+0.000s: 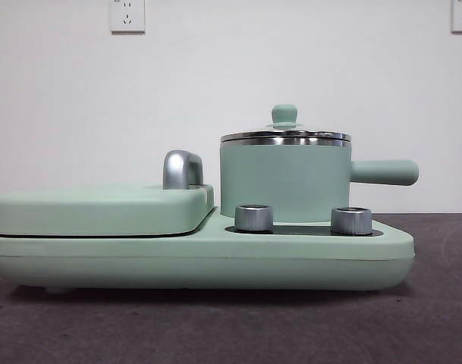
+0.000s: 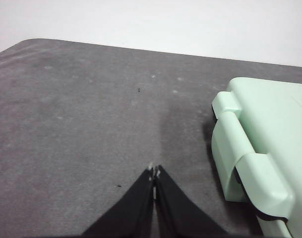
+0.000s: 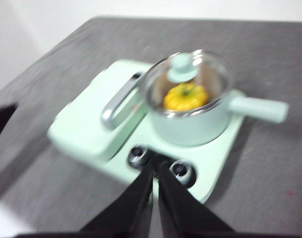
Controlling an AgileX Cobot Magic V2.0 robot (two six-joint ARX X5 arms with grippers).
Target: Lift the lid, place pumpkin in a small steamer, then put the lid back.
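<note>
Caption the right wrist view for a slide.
Pumpkin inside the small steamer, glass lid on top, right tool shut above the appliance's knobs.

A dark grey table [image 1: 443, 318] with a faintly mottled, matte top carries the things; in the left wrist view its rounded far corner meets a plain white wall. Directly on the table stands one appliance: a wide, flat mint green plastic cooker base [image 1: 215, 265] with rounded corners, resting on short feet so that a thin shadow runs beneath it. In the right wrist view the base sits near the middle of the table, with bare grey surface on every side of it. That view is blurred.
</note>
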